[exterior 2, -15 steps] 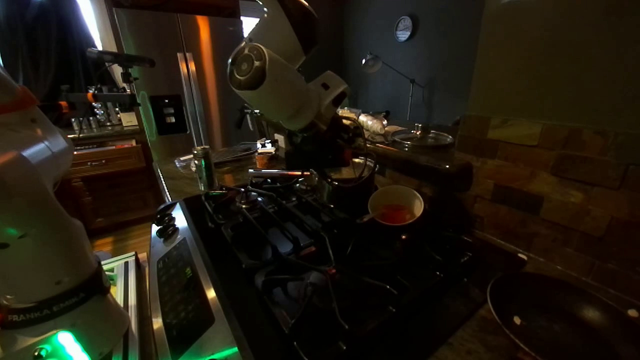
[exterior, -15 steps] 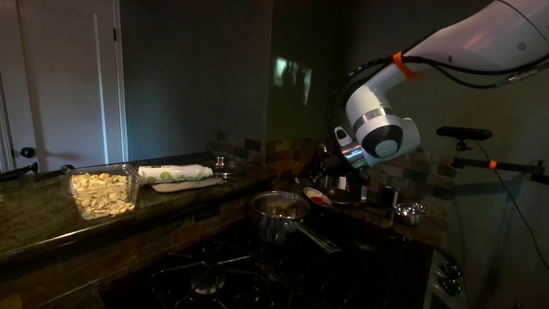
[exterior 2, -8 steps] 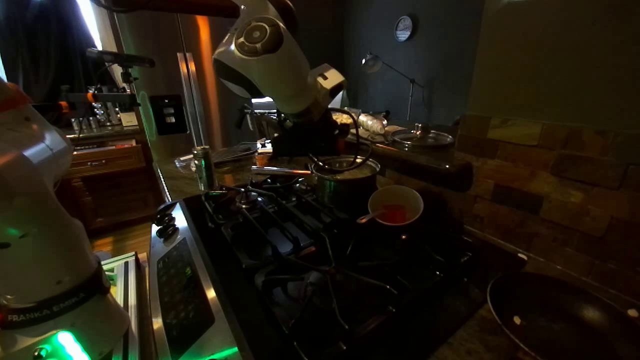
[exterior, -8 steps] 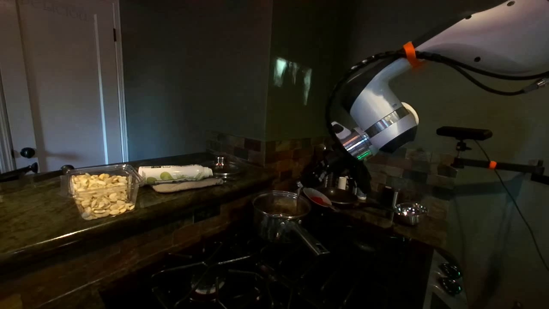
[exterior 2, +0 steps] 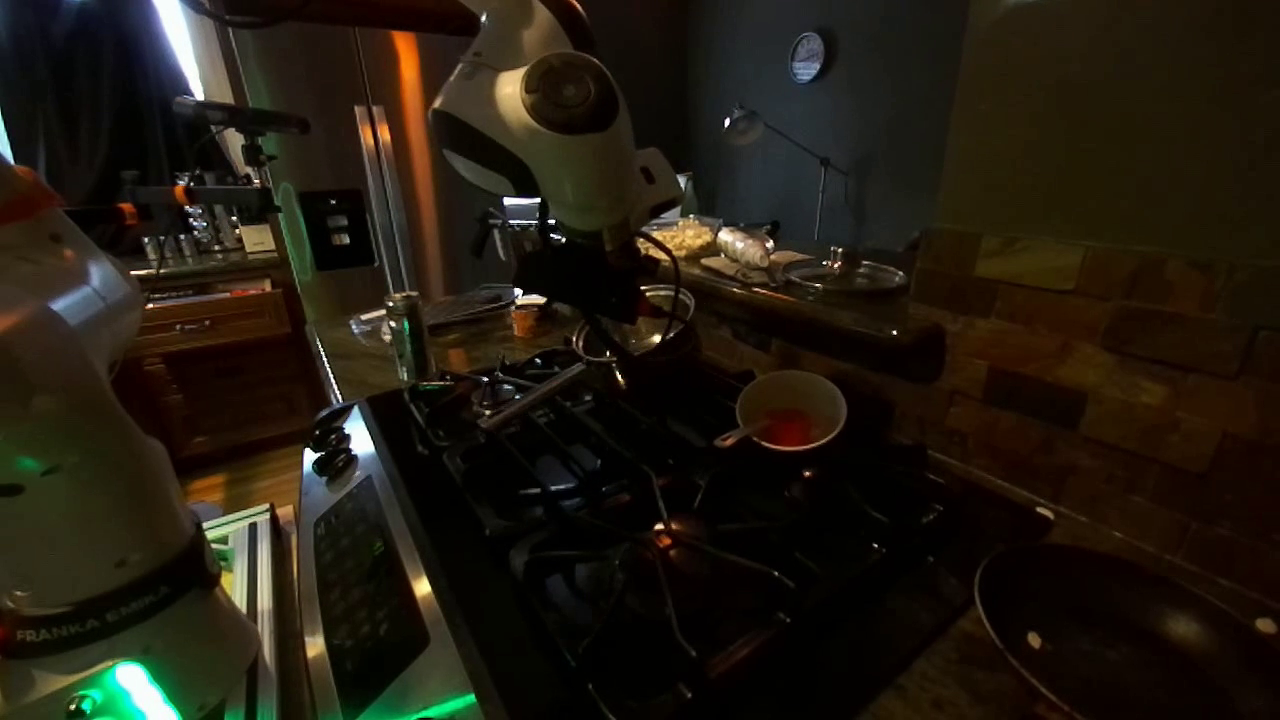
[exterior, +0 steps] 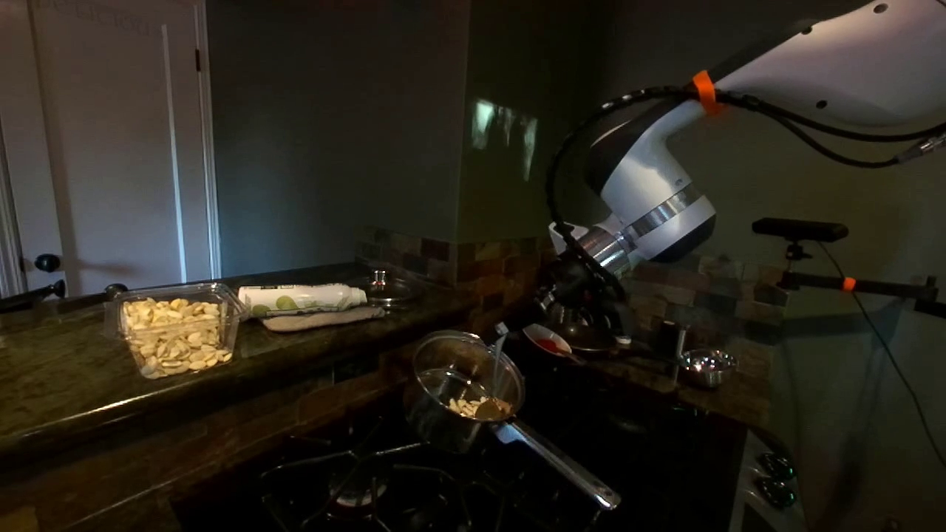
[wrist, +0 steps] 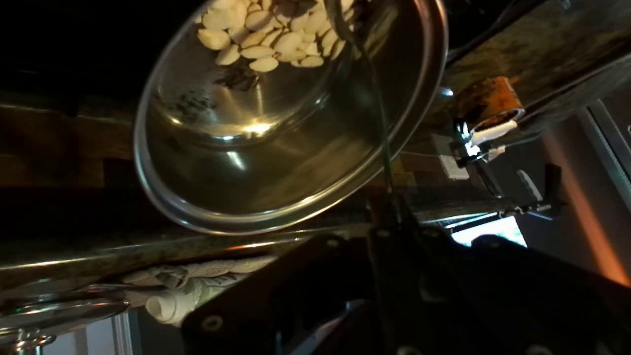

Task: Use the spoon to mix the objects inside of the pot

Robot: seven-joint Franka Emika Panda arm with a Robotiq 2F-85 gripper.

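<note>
Inside the tilted pot (wrist: 256, 177), your spoon (wrist: 378, 101) reaches the pale pieces (wrist: 286, 42), its handle pinched in the tool (wrist: 389, 209). Mixing looks begun but unfinished: dark flecks (wrist: 236, 79) lie outside the bunched pieces, so more stirring seems left. In an exterior view, the spoon's long axis stands steep, handle end up, working end down near the pot's handle (exterior: 562, 465).

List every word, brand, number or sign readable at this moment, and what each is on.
"FRANKA EMIKA": black band around the robot's base.
"...LICIOU...", faint and uncertain: white door.
Green readout on the stove's control panel: too small to read.
Markings on the round wall dial: too small.
Print on the white-and-green roll: too small and blurred.
</note>
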